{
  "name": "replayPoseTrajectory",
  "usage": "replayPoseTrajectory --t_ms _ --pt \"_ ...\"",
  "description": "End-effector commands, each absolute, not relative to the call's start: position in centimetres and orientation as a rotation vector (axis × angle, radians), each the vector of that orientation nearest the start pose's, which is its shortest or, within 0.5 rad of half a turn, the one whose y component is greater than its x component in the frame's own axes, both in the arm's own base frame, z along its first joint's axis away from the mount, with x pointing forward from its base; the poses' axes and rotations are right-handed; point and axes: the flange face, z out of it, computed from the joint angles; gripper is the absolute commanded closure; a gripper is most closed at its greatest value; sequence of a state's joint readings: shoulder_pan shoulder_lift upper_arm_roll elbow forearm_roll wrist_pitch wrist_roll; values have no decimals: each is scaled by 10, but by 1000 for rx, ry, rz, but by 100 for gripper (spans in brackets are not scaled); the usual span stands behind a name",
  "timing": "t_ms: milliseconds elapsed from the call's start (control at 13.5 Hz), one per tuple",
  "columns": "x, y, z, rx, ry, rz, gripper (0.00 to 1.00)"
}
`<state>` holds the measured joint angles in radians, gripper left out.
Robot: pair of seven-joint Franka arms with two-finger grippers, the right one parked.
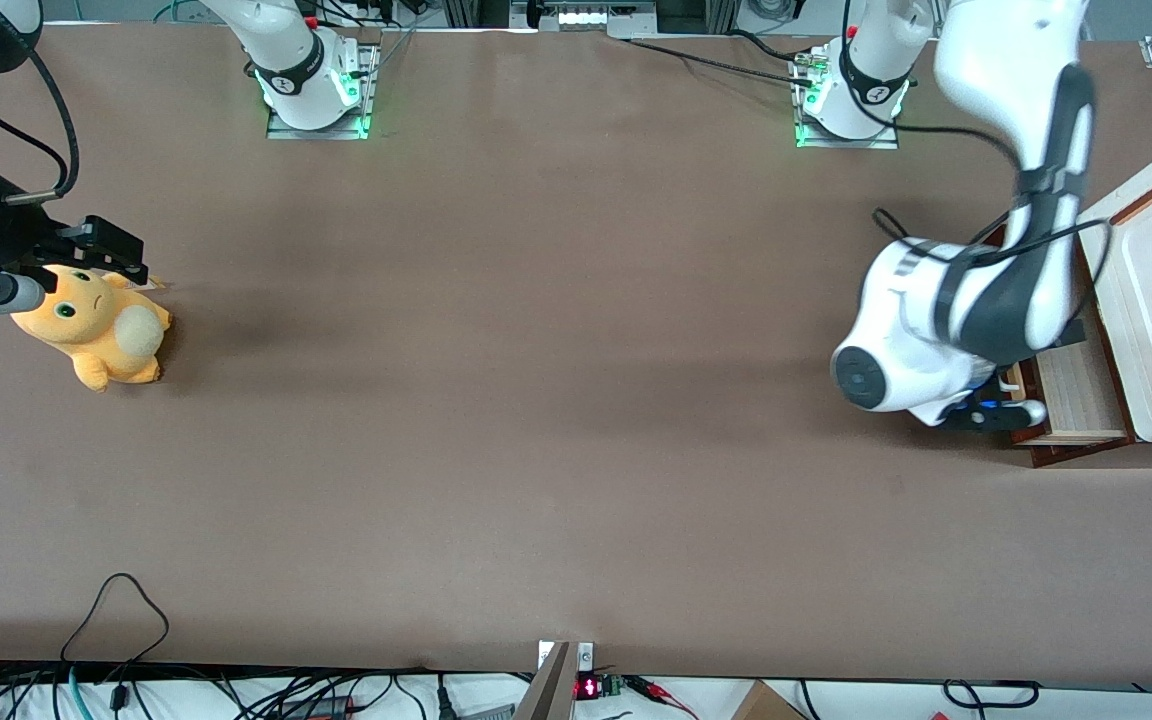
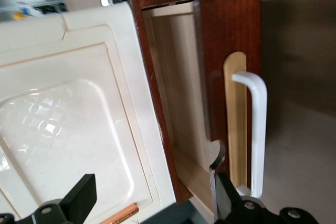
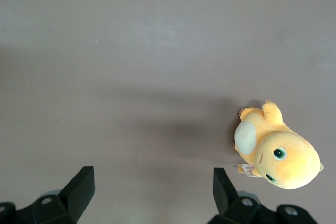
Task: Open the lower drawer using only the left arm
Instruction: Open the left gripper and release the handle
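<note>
Brown lower drawer [image 2: 231,56] part-open; one spread hand [image 2: 149,195] above.

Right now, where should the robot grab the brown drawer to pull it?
Probably the white loop handle on the lower drawer: it stands off the front, so a finger fits inside. The open gripper hovers above the drawer, so come from the drawer's front.

Bright, even overhead light; soft shadows.
Glare spots on white cabinet top [image 2: 79,103]; spread gripper [image 2: 152,171], over it and drawer [image 2: 231,40], in dark silhouette; faint shadow beside toy [image 1: 91,325].
</note>
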<state>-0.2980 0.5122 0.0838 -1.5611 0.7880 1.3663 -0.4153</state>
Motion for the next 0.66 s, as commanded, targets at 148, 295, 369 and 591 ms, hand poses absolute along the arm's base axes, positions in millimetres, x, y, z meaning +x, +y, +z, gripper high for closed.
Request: replayPoseTrajectory --t_ms 148,295,369,591 --pt "628 -4 467 -2443 -167 432 0" --pt "627 20 493 -2554 -174 427 0" --pt "625 28 502 -2592 -181 416 0" --pt "617 47 534 -2738 -210 337 0"
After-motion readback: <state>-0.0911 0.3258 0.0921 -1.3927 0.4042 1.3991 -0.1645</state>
